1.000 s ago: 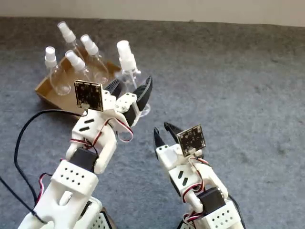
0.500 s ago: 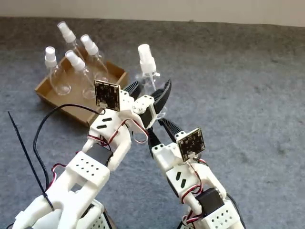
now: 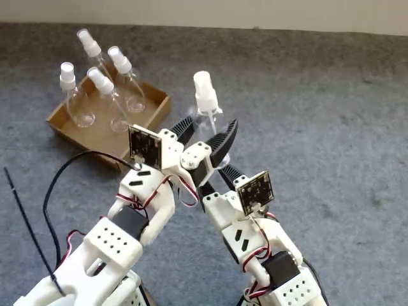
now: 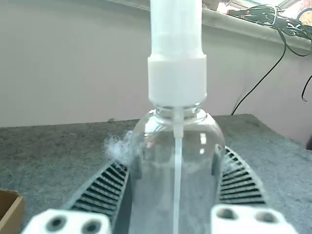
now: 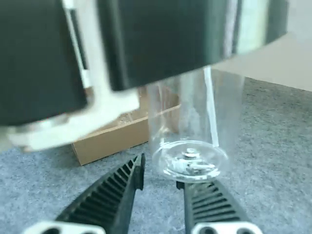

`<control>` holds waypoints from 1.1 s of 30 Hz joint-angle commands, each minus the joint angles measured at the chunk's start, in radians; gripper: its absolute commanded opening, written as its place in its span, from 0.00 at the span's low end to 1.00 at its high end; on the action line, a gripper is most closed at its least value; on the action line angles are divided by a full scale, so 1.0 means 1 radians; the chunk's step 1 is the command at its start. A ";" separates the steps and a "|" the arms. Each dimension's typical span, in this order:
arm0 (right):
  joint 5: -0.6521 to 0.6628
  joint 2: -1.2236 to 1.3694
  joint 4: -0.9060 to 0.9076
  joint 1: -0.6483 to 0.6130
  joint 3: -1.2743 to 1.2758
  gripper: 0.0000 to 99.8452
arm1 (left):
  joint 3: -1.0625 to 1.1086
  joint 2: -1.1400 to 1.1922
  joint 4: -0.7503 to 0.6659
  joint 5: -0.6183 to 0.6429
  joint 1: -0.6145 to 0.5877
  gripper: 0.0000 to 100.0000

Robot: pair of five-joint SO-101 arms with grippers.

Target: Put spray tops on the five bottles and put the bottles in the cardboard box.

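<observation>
High view: left claw (image 3: 209,125) pinching one upright bottle (image 3: 205,95), spray top fitted, by its body; position near the cardboard box (image 3: 95,135), outside it. Four bottles (image 3: 102,89) with spray tops inside the box. Right wrist view: right claw (image 5: 161,175) spread, tips just beside the held bottle's base. Grey surface (image 3: 331,115).
</observation>
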 commanded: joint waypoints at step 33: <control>0.012 -0.015 -0.024 0.030 0.096 0.11 | -0.182 -0.008 0.282 -0.043 -0.076 0.04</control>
